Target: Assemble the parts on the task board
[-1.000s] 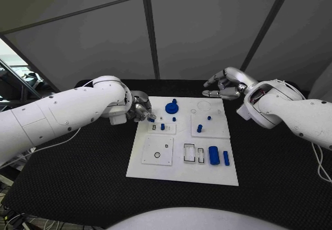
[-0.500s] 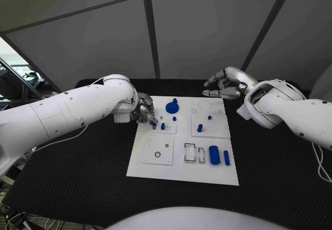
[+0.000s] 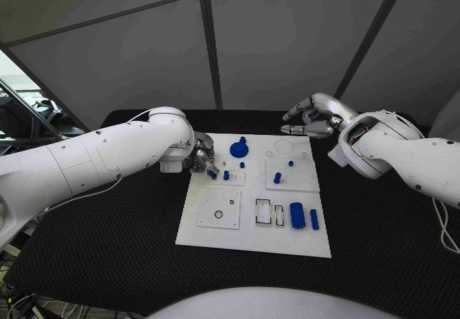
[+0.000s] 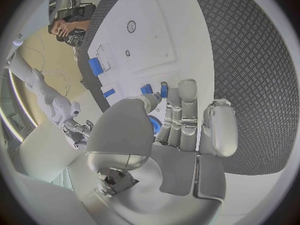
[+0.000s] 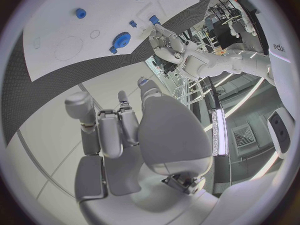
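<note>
Grey panelled walls stood behind a black table (image 3: pixel 115 266), and the white task board (image 3: pixel 254 226) lay in its middle. On the board's far part sat a blue gear-like piece (image 3: pixel 238 149), with a small blue peg (image 3: pixel 226 175) upright in a little plate nearer the left edge and another blue peg (image 3: pixel 276 177) standing in the plate to its right. Two blue bars, one thick (image 3: pixel 297 216) and one thin (image 3: pixel 314 218), lay side by side near the board's right edge, just beside two empty rectangular slots.

The left hand (image 3: pixel 202 158) hung over the board's left far corner, its fingers drawn close together with a small blue part (image 4: pixel 164 90) pinched at their tips, right next to the upright peg.

The right hand (image 3: pixel 314 118) was held above the table beyond the board's far right corner, well apart from the parts; its fingers were curled loosely inward with nothing in them.
</note>
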